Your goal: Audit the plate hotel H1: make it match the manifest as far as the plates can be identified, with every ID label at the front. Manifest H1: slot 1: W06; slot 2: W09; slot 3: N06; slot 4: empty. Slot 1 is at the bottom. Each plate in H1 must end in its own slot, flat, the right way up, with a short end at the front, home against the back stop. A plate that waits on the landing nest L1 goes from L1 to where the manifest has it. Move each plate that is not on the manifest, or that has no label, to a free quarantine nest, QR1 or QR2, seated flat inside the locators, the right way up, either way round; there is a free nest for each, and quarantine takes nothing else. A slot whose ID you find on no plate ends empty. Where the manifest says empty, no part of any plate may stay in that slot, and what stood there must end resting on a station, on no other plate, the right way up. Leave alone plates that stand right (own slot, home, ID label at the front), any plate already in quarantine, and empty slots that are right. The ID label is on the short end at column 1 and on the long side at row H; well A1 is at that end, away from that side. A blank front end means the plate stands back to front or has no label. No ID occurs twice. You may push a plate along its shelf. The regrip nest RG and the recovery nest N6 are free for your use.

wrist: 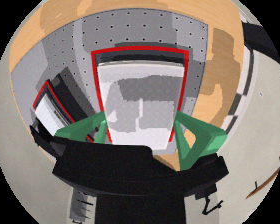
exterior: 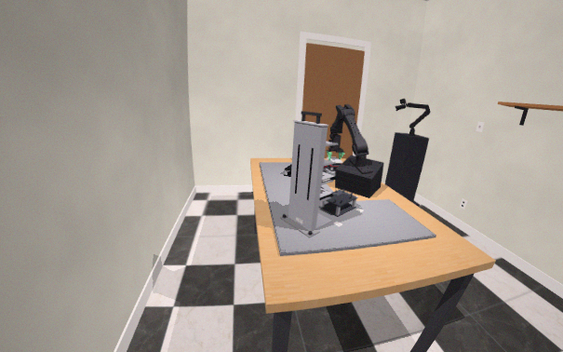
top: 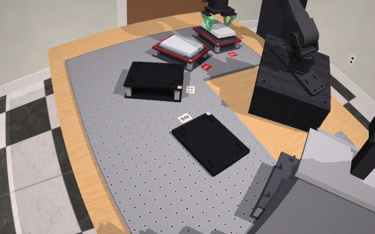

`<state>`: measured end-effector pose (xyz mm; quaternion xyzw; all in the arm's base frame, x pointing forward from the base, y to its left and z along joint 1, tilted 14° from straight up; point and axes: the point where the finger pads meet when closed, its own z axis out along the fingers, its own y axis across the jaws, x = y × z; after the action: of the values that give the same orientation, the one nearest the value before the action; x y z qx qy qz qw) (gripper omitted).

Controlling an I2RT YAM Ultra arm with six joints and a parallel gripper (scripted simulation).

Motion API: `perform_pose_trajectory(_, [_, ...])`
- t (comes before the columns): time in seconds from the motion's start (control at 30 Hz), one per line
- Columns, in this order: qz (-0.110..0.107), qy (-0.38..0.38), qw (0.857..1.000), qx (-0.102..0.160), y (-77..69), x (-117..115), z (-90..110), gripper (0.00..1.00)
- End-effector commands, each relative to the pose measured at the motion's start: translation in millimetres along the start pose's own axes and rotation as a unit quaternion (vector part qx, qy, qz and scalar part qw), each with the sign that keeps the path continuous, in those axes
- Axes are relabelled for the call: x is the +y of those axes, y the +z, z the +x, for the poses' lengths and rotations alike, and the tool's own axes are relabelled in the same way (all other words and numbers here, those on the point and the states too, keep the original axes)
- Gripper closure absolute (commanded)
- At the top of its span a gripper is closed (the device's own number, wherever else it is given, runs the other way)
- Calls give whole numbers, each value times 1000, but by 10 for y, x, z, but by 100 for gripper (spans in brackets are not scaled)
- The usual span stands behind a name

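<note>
My gripper has green fingers and is shut on a white plate, gripping its long sides. It holds the plate level, right over the far red-rimmed quarantine nest. I cannot tell whether the plate touches the nest. No label shows on the plate from here. A second white plate lies flat in the near red-rimmed quarantine nest. The plate hotel H1 stands at the near end of the mat; its slots are hidden.
A raised black nest stands empty in front of the quarantine nests. The flat black nest N6 lies mid-mat, also empty. The arm's black base block stands to the right. A dark camera post stands behind the table.
</note>
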<state>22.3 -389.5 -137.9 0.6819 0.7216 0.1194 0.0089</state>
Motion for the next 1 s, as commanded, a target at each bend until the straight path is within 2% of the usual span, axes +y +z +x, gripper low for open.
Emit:
perform_pose_trajectory(0.0, [-4, 0, 1000, -1, 41, 31, 29, 14])
perform_pose_trajectory(0.1, [-5, 3, 1000, 4, 107, 13, 47, 14])
perform_pose_trajectory(0.3, [-3, 0, 1000, -9, 41, 28, -27, 14])
perform_pose_trajectory(0.4, [-4, 1, 1000, 4, 154, 27, 48, 14])
perform_pose_trajectory(0.57, [-4, 2, 1000, -3, 127, 16, 24, 14])
perform_pose_trajectory(0.67, [-4, 1, 1000, -1, 187, 18, 10, 14])
perform_pose_trajectory(0.77, [-3, 0, 1000, -7, 151, 31, -10, 14])
perform_pose_trajectory(0.93, [-4, 4, 1000, 2, 222, 7, 44, 14])
perform_pose_trajectory(0.97, [-1, 0, 1000, -8, 130, 7, -31, 14])
